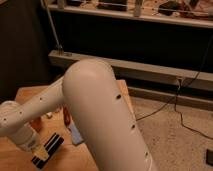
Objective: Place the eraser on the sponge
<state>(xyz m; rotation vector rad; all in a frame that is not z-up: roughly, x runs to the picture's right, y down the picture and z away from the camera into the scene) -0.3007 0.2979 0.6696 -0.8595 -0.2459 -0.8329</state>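
The eraser (pixel 50 146), a long black bar with pale stripes, hangs just above the wooden table (pixel 31 94) at the lower left. My gripper (pixel 40 153) sits at the end of the white arm (pixel 100 115) and is shut on the bar's near end. The light-blue sponge (pixel 75 134) lies on the table just right of the eraser, partly hidden behind the arm's big white link. The eraser's far end is a short way from the sponge and does not touch it.
An orange object (pixel 65 115) shows beside the arm, behind the sponge. A tiny white cube (pixel 49 115) lies on the table near it. Beyond the table's right edge are speckled floor, black cables (pixel 170 102) and a low metal rail (pixel 150 70).
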